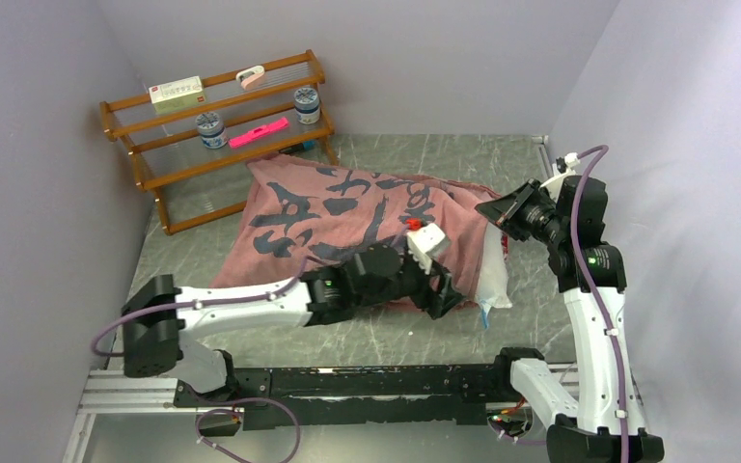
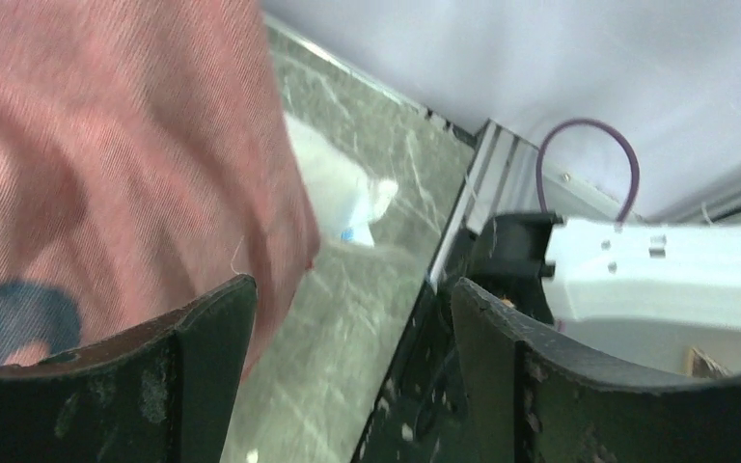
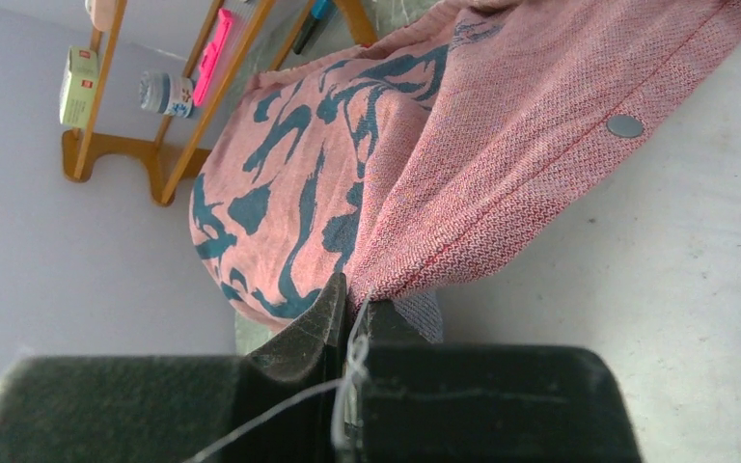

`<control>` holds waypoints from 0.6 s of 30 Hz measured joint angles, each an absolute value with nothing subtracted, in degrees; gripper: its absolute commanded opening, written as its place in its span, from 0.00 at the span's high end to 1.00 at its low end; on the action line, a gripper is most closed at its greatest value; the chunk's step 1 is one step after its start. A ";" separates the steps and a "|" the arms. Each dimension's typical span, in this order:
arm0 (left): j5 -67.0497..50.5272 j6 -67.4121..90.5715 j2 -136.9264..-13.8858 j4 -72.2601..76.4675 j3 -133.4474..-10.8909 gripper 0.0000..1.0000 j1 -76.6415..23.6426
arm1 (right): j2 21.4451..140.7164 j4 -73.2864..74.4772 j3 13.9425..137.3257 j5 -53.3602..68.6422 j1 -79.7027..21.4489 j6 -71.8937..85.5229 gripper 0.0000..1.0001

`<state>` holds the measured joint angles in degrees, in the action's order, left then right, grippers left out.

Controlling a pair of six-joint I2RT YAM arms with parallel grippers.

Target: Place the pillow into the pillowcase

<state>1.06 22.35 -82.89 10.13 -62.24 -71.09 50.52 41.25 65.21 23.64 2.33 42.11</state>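
The red pillowcase [image 1: 347, 217] with dark teal print lies bulging across the middle of the table. The white pillow [image 1: 494, 282] sticks out of its right end; its corner with a small tag shows in the left wrist view [image 2: 333, 183]. My left gripper [image 1: 447, 295] is held high at the case's near right edge, open, with only table between its fingers [image 2: 207, 357]. Pink cloth [image 2: 106, 164] lies just left of them. My right gripper [image 1: 502, 210] is shut on the hem of the pillowcase [image 3: 502, 164], pinching it at the tips [image 3: 355, 301] and holding it lifted over the pillow [image 3: 675, 289].
A wooden rack [image 1: 217, 130] with jars, a box and pink items stands at the back left, also seen in the right wrist view [image 3: 106, 145]. Walls close in the table on three sides. The black rail [image 1: 367, 381] carrying the arm bases runs along the near edge.
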 measured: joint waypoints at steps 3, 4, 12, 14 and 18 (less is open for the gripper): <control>5.21 21.34 -87.94 13.08 -66.15 0.22 -73.10 | 50.59 40.69 64.90 24.56 2.33 42.72 1.00; 7.09 20.95 -89.82 13.89 -67.92 0.23 -73.49 | 50.59 40.66 64.90 24.62 2.33 42.76 1.00; 17.93 20.21 -97.62 18.68 -73.60 0.27 -73.87 | 50.54 40.47 64.62 24.75 2.33 43.11 1.00; 19.29 20.12 -99.42 19.55 -74.54 0.43 -73.89 | 50.54 40.14 64.25 24.95 2.33 43.18 1.00; 21.23 19.38 -102.72 20.14 -76.77 0.95 -73.93 | 50.54 39.77 63.86 25.45 2.33 43.55 0.93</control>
